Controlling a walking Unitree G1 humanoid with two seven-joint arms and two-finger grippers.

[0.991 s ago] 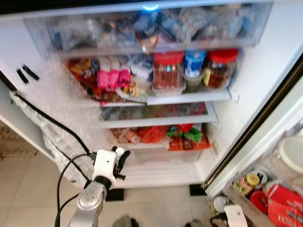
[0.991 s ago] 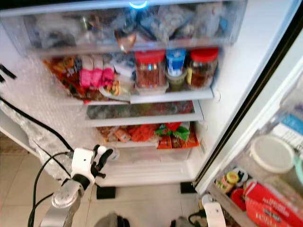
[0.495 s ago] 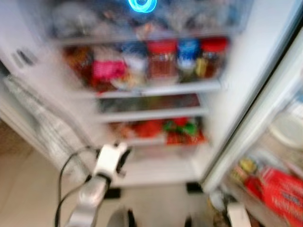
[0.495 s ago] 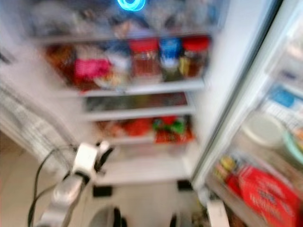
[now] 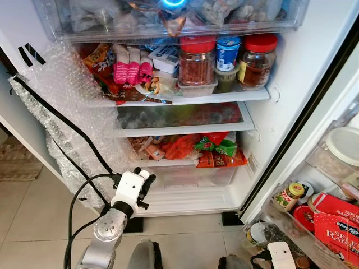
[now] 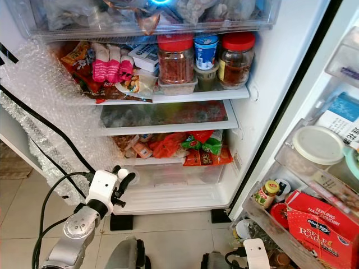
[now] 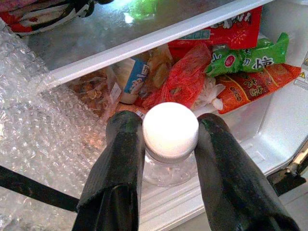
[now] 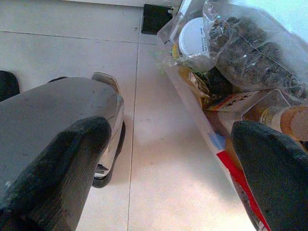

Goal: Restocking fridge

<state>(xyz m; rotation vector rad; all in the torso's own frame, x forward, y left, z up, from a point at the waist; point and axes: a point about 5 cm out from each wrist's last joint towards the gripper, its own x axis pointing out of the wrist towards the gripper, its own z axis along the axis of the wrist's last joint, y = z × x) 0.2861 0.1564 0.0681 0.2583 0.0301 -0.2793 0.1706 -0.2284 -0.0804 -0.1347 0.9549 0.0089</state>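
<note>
We stand at the open fridge (image 5: 303, 67) with our left gripper (image 7: 166, 144) clamped on a white-capped bottle (image 7: 170, 132), right gripper (image 8: 163, 159) spread empty, and next we judge it must go onto the lower shelf (image 5: 190, 199).

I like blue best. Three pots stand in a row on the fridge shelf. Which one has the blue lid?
The middle pot, the small one with a blue lid and label. It stands between two bigger jars, the left jar and the right jar, which both have red lids.

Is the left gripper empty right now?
No, the left gripper is shut on a clear bottle with a white cap, held between its two black fingers.
</note>
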